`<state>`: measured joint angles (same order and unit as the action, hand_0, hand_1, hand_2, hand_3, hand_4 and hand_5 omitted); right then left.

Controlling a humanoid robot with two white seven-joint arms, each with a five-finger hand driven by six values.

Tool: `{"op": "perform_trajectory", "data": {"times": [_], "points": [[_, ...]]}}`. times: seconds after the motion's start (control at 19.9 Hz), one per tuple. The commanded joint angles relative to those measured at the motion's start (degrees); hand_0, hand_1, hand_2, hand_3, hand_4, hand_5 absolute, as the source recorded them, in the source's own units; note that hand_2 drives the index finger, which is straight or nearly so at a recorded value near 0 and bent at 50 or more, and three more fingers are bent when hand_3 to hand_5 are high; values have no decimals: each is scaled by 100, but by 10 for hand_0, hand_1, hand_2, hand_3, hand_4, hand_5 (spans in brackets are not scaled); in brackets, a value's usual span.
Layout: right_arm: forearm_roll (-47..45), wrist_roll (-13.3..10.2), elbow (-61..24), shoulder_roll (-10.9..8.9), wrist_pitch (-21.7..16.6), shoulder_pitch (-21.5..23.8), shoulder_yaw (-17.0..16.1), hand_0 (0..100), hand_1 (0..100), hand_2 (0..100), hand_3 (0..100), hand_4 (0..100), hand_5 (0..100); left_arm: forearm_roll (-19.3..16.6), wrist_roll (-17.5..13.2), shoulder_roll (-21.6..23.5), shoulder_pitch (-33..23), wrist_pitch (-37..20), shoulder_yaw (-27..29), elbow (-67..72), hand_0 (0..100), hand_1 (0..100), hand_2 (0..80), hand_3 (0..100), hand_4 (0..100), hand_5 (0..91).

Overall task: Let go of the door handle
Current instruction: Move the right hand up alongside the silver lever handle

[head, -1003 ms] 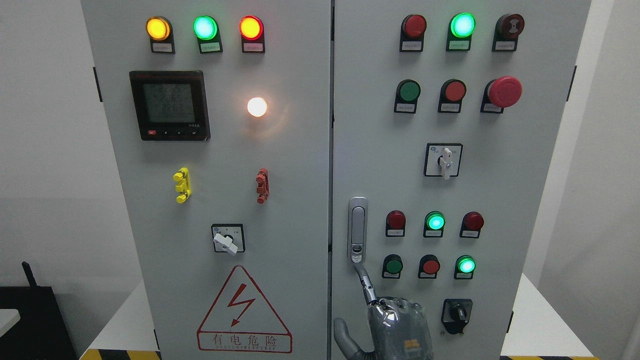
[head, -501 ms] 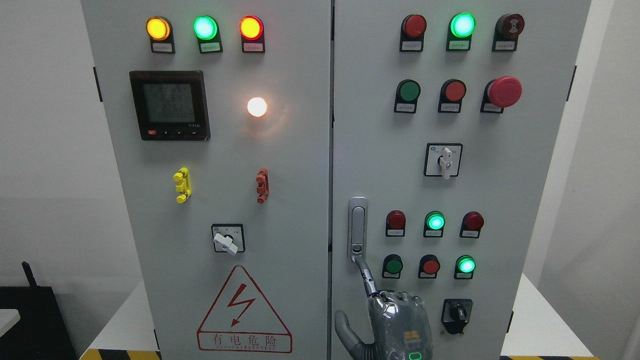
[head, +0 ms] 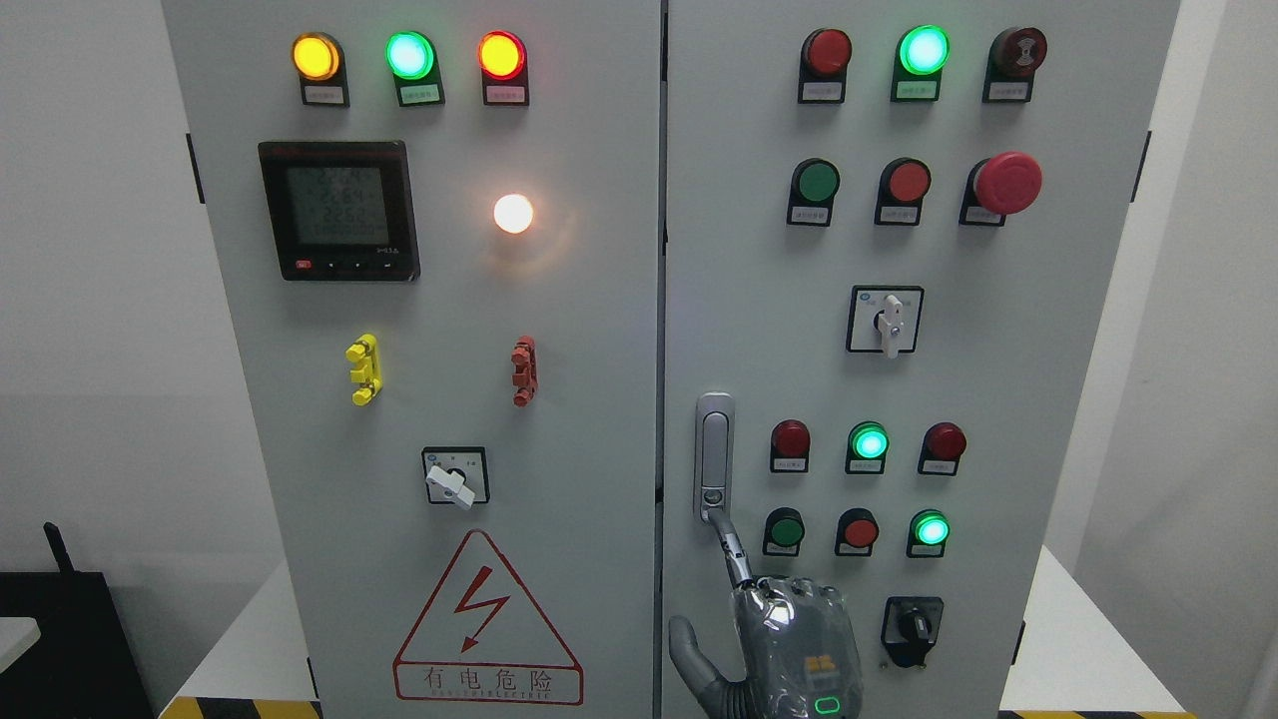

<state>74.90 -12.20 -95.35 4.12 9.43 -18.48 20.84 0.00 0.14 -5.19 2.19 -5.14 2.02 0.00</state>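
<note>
Since the door handle (head: pixel 714 457) on the right door's left edge looks like stiff, slick metal, I've got the right hand (head: pixel 789 639) w/ index tip at its bottom button, other fingers curled, gripping nothing imo.

A: Doors (head: pixel 449 330)?
B: Two.
A: Lit green lamps (head: pixel 410 55)?
B: Four — one on the left door, three on the right.
A: Switches (head: pixel 885 320)?
B: Three — plus one meter (head: pixel 339 210), one handle (head: pixel 714 454).
</note>
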Motion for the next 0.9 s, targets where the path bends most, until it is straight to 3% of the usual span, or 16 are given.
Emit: {"op": "perform_trajectory", "data": {"times": [0.0,0.85], "points": [[-2,-1,95,-8,15,-15,-10,407,413,0,1000,1000,1000,-158,4,0,1,-4,0,-53,120,389,0,0,0,0],[-2,192,86,-8,95,2,7,407,411,0,1000,1000,1000,-158,4,0,1,-4,0,-53,120,389,0,0,0,0]]}}
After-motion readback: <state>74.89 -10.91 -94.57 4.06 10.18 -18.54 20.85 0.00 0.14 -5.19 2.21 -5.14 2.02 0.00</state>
